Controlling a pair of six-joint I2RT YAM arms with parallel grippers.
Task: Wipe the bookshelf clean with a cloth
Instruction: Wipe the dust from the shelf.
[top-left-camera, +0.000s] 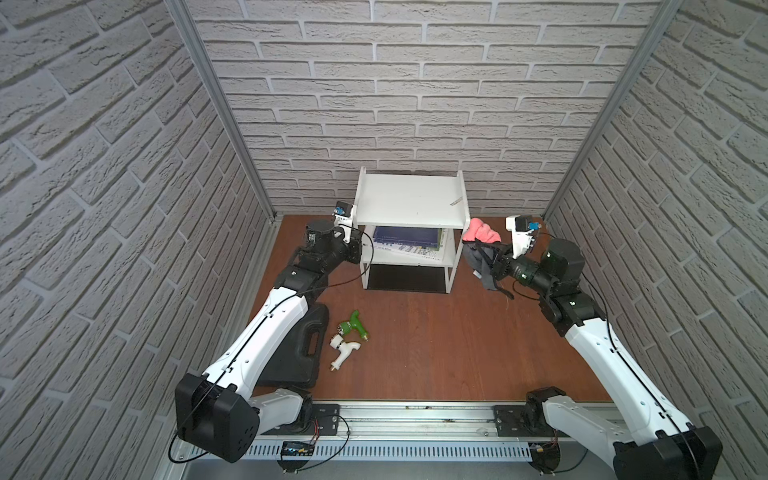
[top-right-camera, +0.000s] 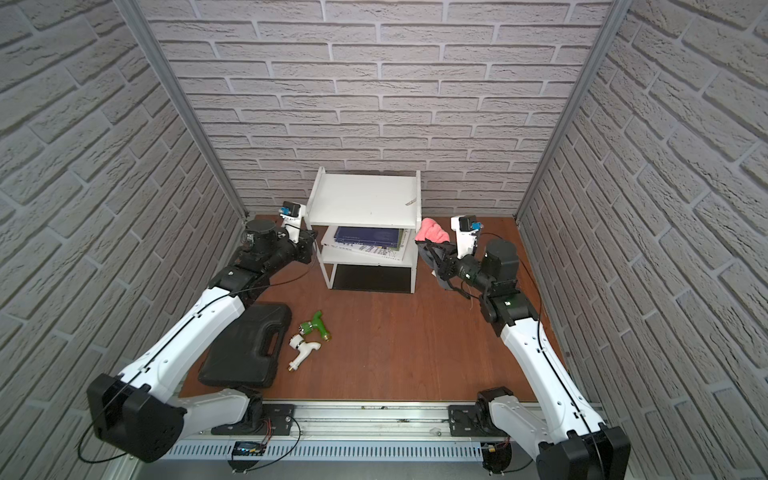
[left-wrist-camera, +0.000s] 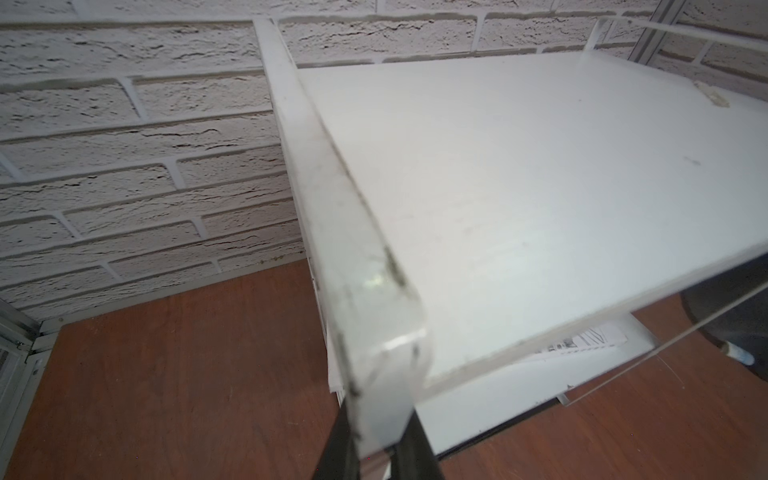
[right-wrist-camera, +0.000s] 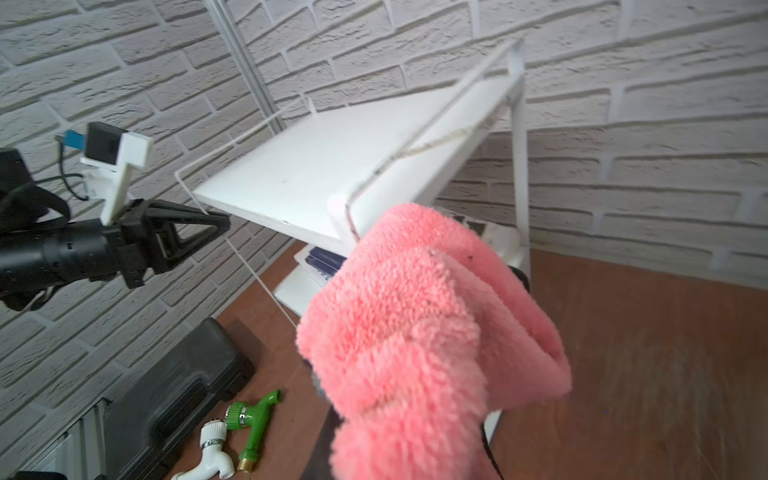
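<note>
Pink on top, grey below, the cloth (right-wrist-camera: 415, 332) is squeezed tight in the right gripper (top-left-camera: 482, 251) and puffs out above it, just beside the front right corner of the bookshelf (top-left-camera: 409, 199), ready to rub the top board. The bookshelf stands at the back edge of the bench (top-left-camera: 415, 332). The left gripper (left-wrist-camera: 376, 453) pinches its front left frame, likely to stop it sliding.

Brown wooden tabletop (top-left-camera: 436, 340). White bookshelf (top-left-camera: 409, 199) standing at back centre. Black case (top-right-camera: 245, 349) lying flat at front left. Green tap (top-left-camera: 353, 326) and white tap (top-left-camera: 343, 350) just beside it, close together.
</note>
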